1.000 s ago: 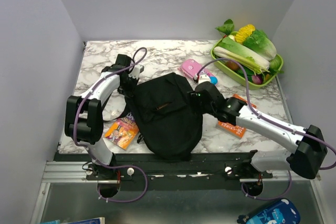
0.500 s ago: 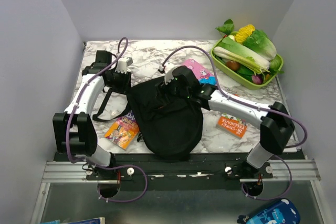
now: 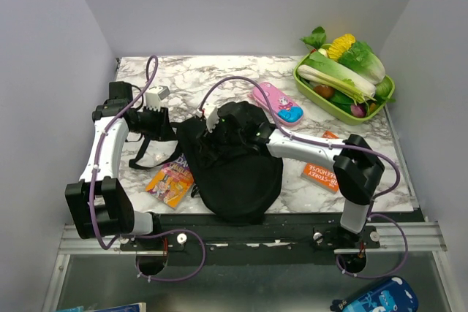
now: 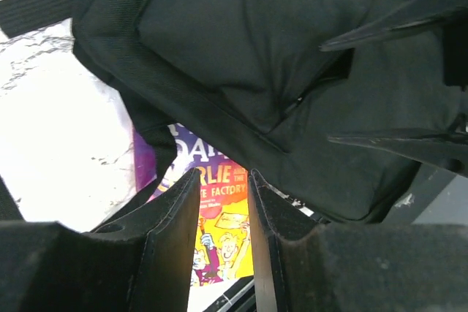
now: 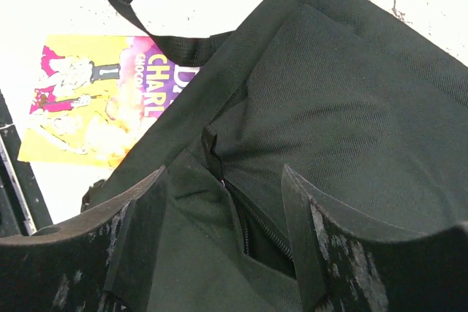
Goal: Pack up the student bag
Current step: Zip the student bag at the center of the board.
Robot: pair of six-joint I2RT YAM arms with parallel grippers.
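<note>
Bag [image 3: 238, 173] centre, near edge. Right gripper [image 5: 224, 173] over its zip, jaws wide, empty. Left gripper [image 4: 223, 177] at bag's left, jaws narrow, empty, above book [image 4: 219, 228].

Evenly and brightly lit from above in the top view with soft shadows, blown-out white on the marble surface [image 4: 51, 129] in both wrist views, murky detail on the black student bag [image 5: 329, 107], near jaws blurred.

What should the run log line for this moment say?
left gripper: open, empty, beside student bag | right gripper: open, empty, over student bag | yellow book: unpacked, partly under bag
</note>
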